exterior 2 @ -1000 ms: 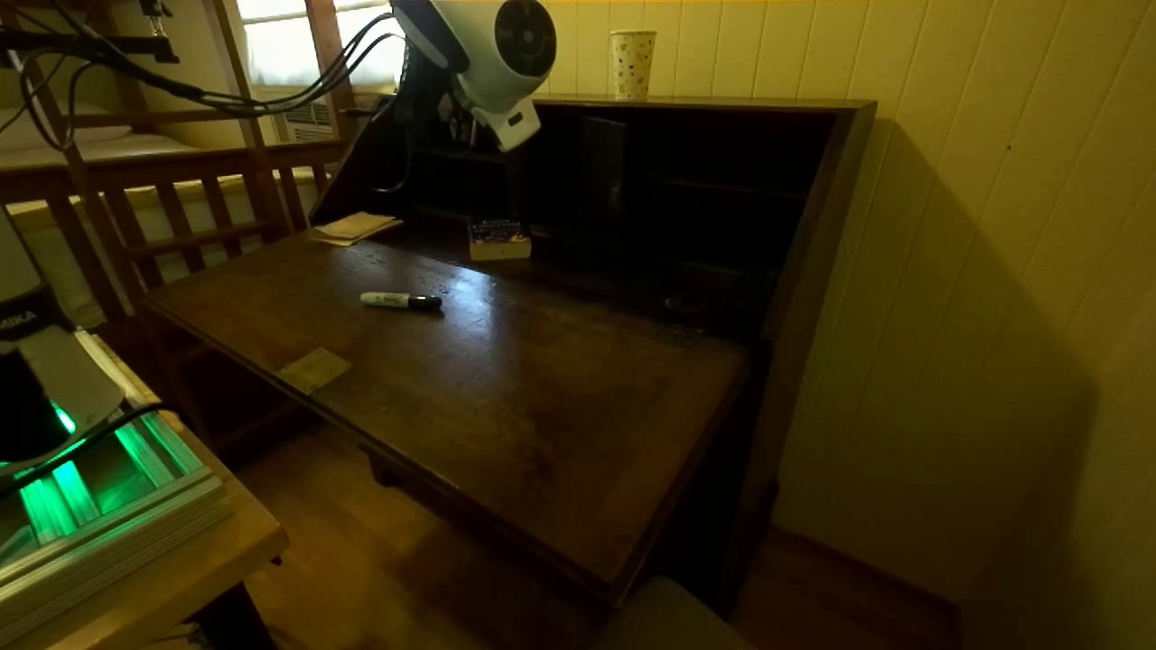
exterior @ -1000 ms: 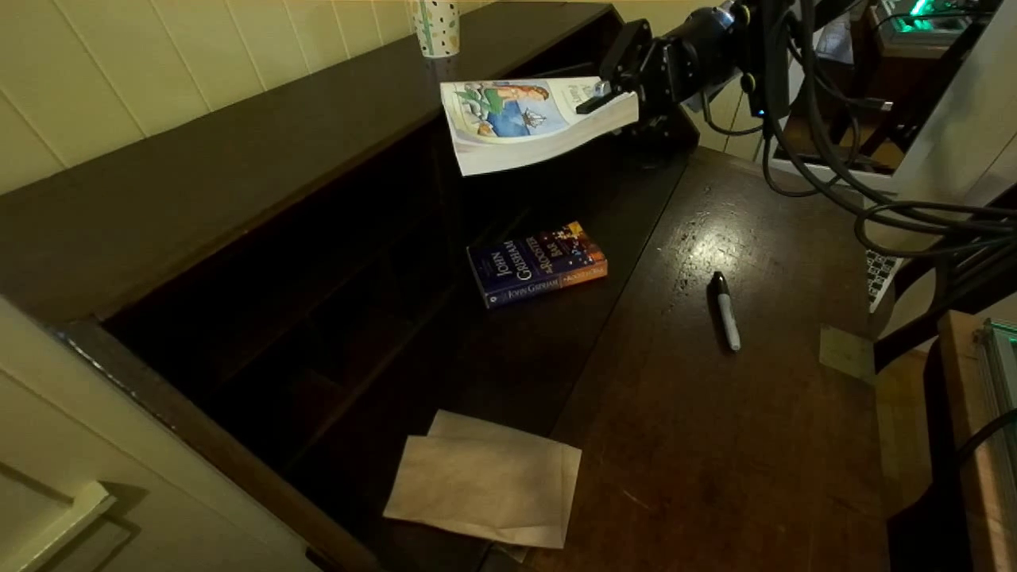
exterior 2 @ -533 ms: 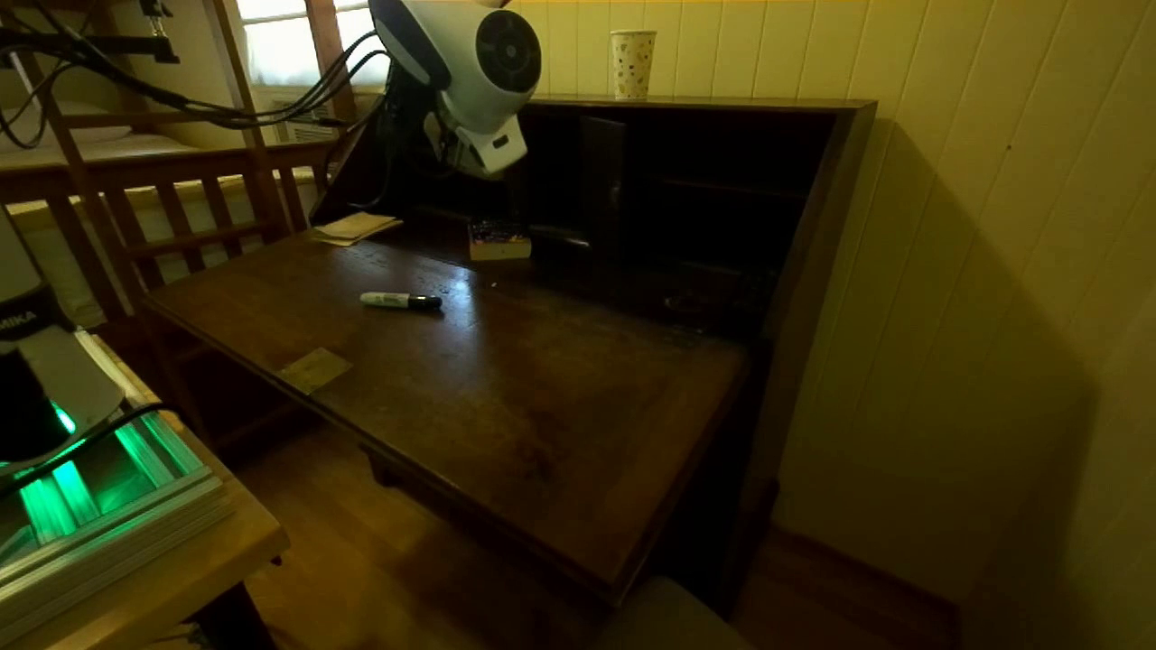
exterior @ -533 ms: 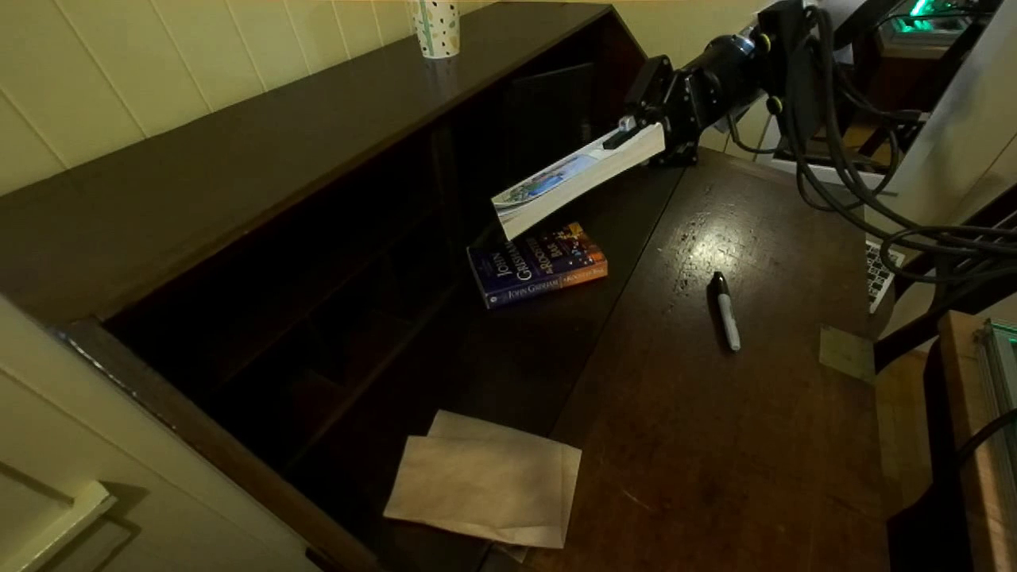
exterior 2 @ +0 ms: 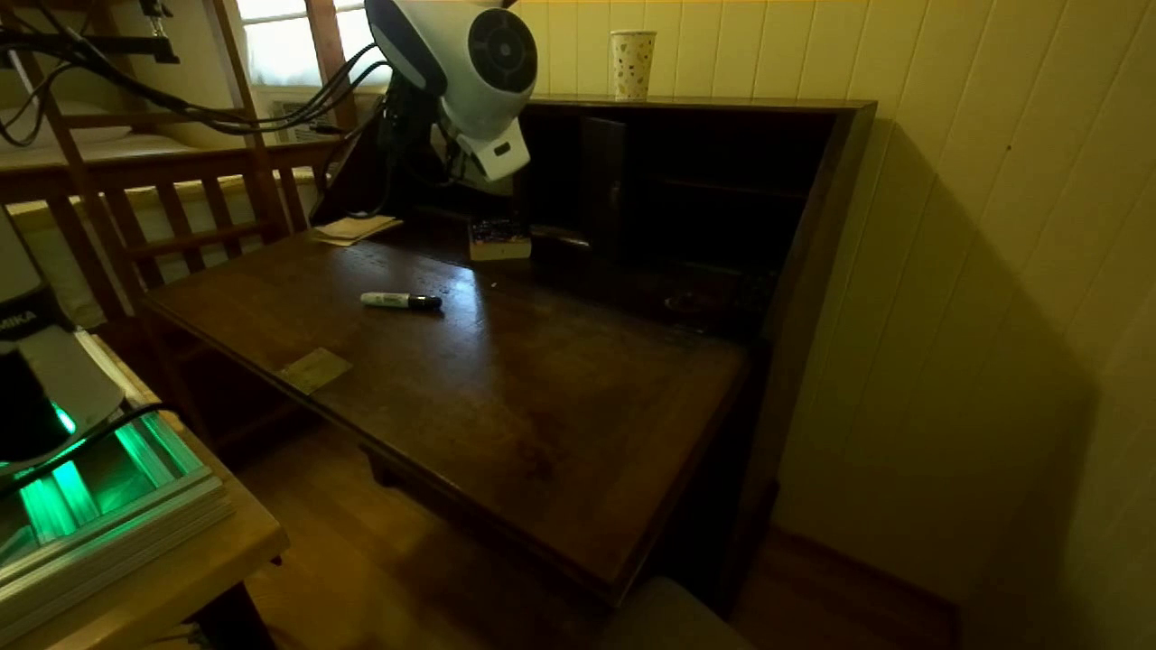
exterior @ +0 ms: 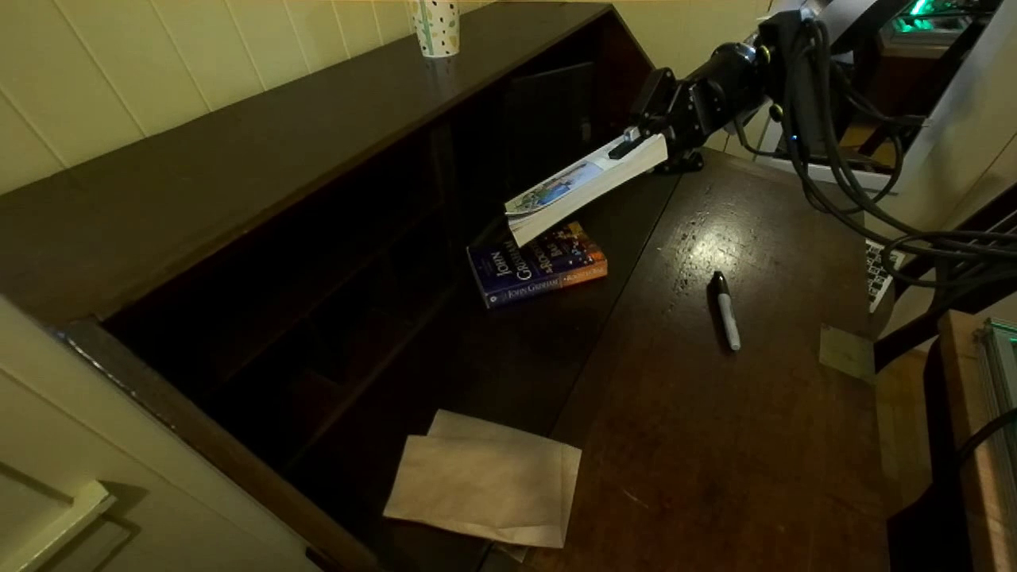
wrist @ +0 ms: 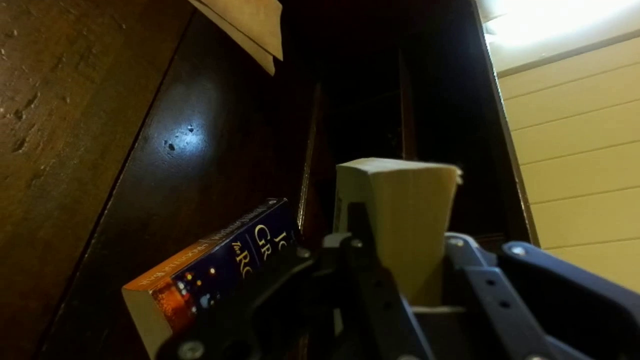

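Gripper (wrist: 404, 240) pinching white book (exterior: 585, 187) by one end, holding it aslant near blue book (exterior: 534, 275); careful carrying probably calling for firm pressure, clearance below

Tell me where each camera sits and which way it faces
In an exterior view: high over one end of the desk, facing along it; arm and tool, gripping an illustrated book, show.
In an exterior view: before the desk's open front, facing the cup; white arm link and base show.
Wrist view: mounted behind the fingers, looking along the desk past the Grisham book.
Both exterior views share desk, marker, cup.
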Controlling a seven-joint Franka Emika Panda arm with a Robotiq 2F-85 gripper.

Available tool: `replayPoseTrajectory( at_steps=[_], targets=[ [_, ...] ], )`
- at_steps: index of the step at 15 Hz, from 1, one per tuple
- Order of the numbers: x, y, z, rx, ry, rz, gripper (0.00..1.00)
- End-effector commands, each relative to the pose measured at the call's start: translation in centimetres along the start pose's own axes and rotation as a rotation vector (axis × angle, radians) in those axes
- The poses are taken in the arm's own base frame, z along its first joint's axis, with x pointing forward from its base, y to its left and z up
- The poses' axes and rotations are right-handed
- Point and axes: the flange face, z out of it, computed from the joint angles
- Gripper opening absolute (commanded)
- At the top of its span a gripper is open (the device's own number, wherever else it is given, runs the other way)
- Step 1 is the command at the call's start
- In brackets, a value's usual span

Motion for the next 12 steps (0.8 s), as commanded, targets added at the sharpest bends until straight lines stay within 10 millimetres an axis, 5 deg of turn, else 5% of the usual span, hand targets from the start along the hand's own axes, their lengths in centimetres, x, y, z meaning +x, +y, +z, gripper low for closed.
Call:
replayPoseTrajectory(
  at_steps=[1, 12],
  targets=[
    [-0.6, 0.4, -0.7, -0.006, 0.012, -0.024, 0.06],
    [-0.1, 1.8, 0.3, -0.025, 0.025, -0.108, 0.06]
  ],
)
